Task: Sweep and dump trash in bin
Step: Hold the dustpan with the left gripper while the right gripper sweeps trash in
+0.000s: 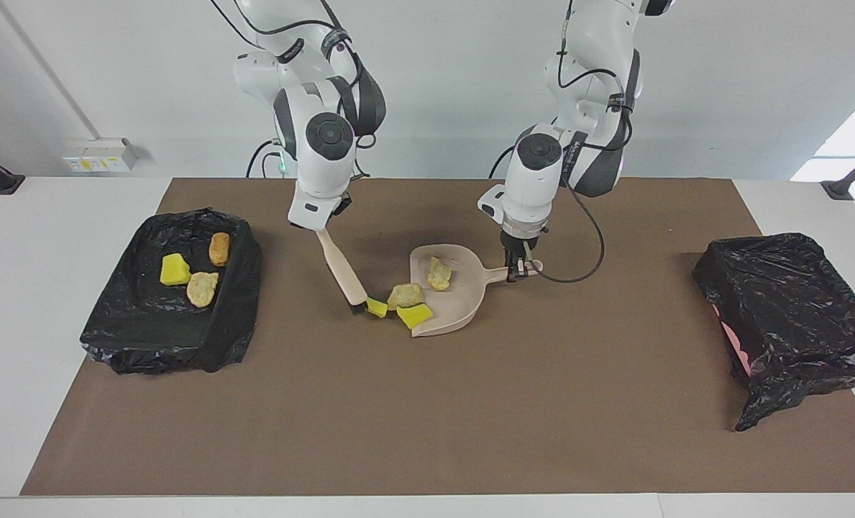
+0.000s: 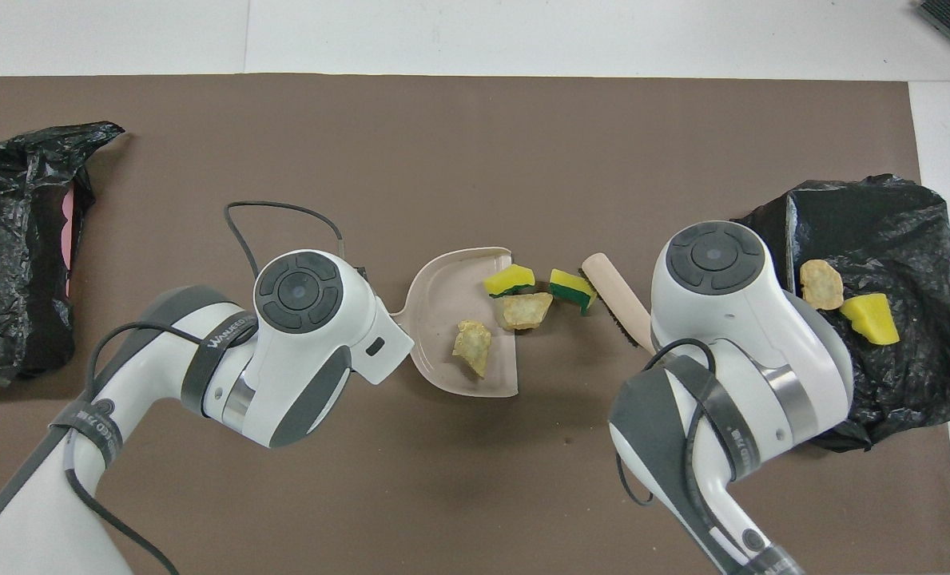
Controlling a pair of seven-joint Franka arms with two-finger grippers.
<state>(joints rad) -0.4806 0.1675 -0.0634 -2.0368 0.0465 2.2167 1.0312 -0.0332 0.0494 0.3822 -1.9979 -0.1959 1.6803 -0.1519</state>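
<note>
A brown mat (image 1: 413, 403) covers the white bench (image 1: 46, 208); a plain white wall (image 1: 722, 86) carries a socket box (image 1: 98, 154).
</note>
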